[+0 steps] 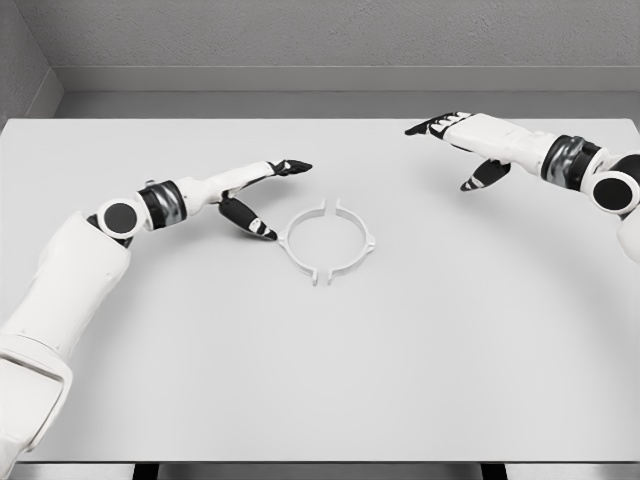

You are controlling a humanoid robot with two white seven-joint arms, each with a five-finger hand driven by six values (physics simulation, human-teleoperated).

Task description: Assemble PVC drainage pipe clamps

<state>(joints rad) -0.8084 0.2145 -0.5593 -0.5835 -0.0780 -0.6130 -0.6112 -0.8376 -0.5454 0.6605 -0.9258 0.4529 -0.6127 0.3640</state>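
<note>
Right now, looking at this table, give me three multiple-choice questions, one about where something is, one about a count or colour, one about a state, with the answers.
1. Where does the pipe clamp lie?
A. at the table's far right corner
B. near the table's middle, just right of the left hand
C. in the right hand

2. How many clamp halves form the ring?
A. two
B. four
C. five

3. What is the left hand doing?
A. gripping the clamp
B. open, holding nothing
C. making a closed fist

Answers: 1 B, the ring sits beside the left thumb. 2 A, two arcs meet at gaps front and back. 3 B, its fingers are spread beside the ring.
</note>
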